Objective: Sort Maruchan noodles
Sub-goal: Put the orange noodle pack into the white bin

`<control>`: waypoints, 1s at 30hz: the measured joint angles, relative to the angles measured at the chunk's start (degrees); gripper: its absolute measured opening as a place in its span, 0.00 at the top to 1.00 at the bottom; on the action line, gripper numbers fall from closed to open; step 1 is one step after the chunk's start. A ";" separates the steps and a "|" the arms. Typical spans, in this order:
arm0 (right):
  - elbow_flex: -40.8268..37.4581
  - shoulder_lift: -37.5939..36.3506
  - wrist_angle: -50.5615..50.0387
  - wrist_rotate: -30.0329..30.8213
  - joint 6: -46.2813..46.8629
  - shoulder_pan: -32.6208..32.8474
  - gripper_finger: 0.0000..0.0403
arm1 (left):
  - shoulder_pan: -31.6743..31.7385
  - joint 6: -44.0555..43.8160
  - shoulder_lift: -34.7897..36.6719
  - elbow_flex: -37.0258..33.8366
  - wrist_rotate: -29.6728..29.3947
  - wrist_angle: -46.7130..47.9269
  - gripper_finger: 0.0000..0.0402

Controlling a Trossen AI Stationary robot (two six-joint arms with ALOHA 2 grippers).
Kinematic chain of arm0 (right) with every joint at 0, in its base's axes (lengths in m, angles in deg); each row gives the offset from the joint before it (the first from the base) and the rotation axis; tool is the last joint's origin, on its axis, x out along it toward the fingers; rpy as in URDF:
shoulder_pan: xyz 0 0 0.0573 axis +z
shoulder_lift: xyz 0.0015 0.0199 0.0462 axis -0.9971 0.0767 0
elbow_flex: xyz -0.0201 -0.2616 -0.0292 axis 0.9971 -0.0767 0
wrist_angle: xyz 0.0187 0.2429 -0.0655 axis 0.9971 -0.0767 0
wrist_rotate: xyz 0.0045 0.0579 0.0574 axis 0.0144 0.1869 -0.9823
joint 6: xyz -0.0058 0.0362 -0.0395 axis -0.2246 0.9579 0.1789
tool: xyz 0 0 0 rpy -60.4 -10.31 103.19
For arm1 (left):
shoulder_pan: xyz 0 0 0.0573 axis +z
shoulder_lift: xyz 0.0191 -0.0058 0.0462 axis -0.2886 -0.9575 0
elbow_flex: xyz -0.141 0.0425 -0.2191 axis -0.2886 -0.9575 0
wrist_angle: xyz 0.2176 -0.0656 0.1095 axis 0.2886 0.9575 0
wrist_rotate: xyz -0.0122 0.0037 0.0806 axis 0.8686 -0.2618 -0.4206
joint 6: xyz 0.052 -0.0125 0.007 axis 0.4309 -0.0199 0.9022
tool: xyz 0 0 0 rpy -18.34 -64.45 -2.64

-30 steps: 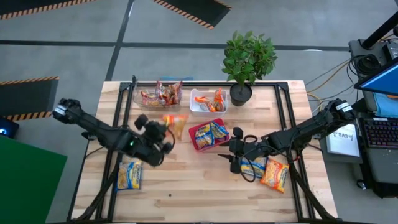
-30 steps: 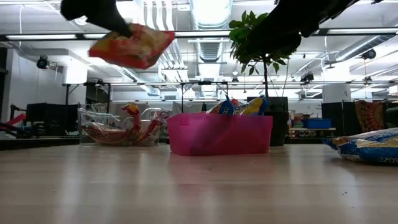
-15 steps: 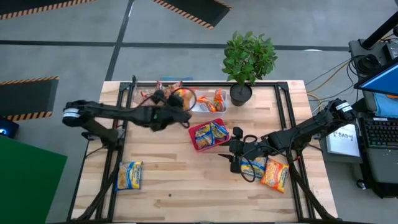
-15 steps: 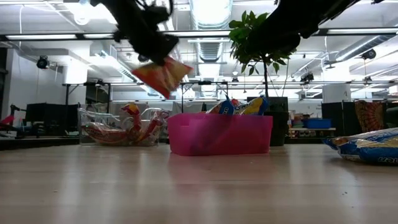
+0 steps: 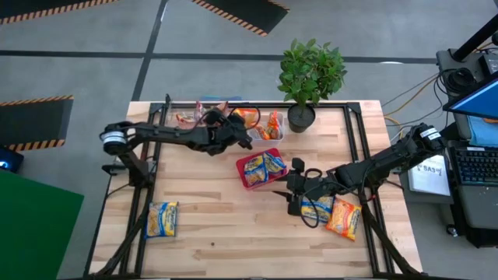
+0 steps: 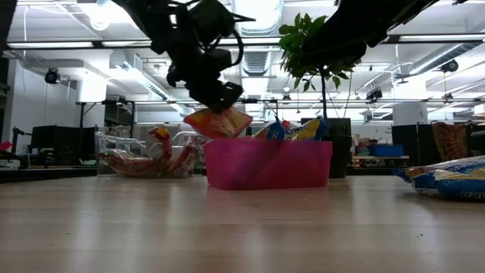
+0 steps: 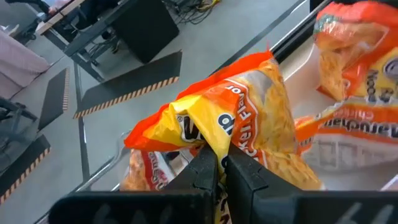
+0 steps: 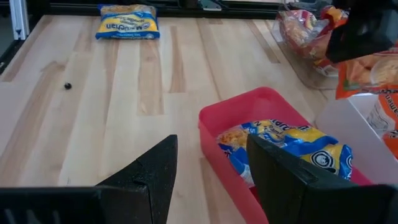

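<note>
My left gripper (image 5: 236, 131) is shut on an orange noodle packet (image 5: 246, 117) and hovers over the white tray (image 5: 261, 134), which holds more orange packets (image 7: 351, 93). In the low view the left gripper (image 6: 217, 92) has the packet (image 6: 218, 121) below it. The clear tray (image 5: 194, 118) holds reddish-pink packets. The red tray (image 5: 249, 180) holds blue-and-yellow packets (image 8: 292, 144). My right gripper (image 5: 294, 196) is open and well above the table, beside a blue-and-yellow packet (image 5: 317, 208) and an orange packet (image 5: 344, 219) that lie flat. Another blue-and-yellow packet (image 5: 161, 219) lies near the table's left near corner. My left gripper pinches the orange packet between its two shut fingers (image 7: 239, 171) at one edge of the wrapper (image 7: 208, 144). The packet is lifted clear and hangs tilted below the fingers (image 6: 227, 120), above the white tray.
A potted plant (image 5: 310, 78) stands at the far edge, just right of the white tray. Black frame rails (image 5: 354, 140) run along the table's sides. Bare wood (image 5: 233, 233) lies along the near half of the table.
My left gripper has carried the orange packet from over the table's middle left toward the far edge and to the right, past the clear tray to above the white tray, and has come lower. It has stayed shut on the packet. My right arm has kept still.
</note>
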 joint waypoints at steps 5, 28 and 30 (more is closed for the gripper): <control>0.00 0.00 0.07 0.29 0.06 -0.02 0.55 | 0.41 1.17 -2.49 5.87 -0.33 2.81 1.00; 0.00 0.00 0.09 0.33 1.64 -0.02 0.55 | 1.61 -1.62 -14.28 19.15 1.47 15.18 0.82; 0.01 0.00 0.24 0.40 1.19 0.00 0.55 | 1.61 -1.32 -14.28 19.72 1.60 15.15 0.75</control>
